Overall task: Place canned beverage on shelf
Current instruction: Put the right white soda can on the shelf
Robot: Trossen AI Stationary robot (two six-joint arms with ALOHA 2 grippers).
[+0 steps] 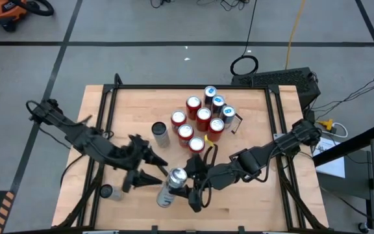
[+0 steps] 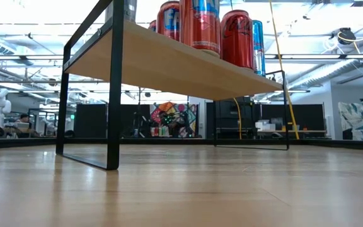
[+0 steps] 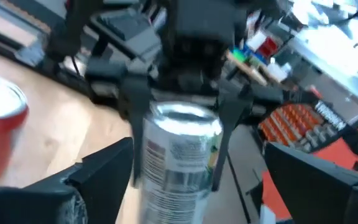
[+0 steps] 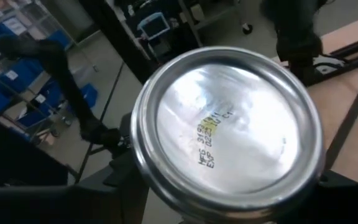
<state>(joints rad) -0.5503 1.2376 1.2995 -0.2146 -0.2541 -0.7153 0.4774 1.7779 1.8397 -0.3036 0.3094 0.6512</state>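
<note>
A silver can (image 1: 170, 186) hangs tilted above the near middle of the table, with my right gripper (image 1: 186, 185) shut on it. The can's bright round end (image 4: 229, 130) fills the right wrist view. My left gripper (image 1: 150, 170) stands wide open just left of the can. Its two fingers (image 3: 101, 171) flank the can's lower body (image 3: 176, 186) without touching it. The shelf (image 1: 141, 104) stands slantwise across the table's middle on black brackets (image 2: 113, 88) and carries a cluster of red and blue cans (image 1: 201, 120). The low view shows no gripper. My right gripper pinches the silver can between its two fingers (image 3: 135, 134), on opposite sides of the wall just below the bright end (image 3: 219, 140). It comes slanting in from the table's right side. The can is lifted clear and tilted, its body pointing toward the near edge.
A lone dark-topped can (image 1: 160, 134) stands on the shelf, left of the cluster. Another grey can (image 1: 107, 192) stands at the near left beside the left arm. Bare table lies left of the lone can and along the shelf's far edge (image 1: 148, 94).
</note>
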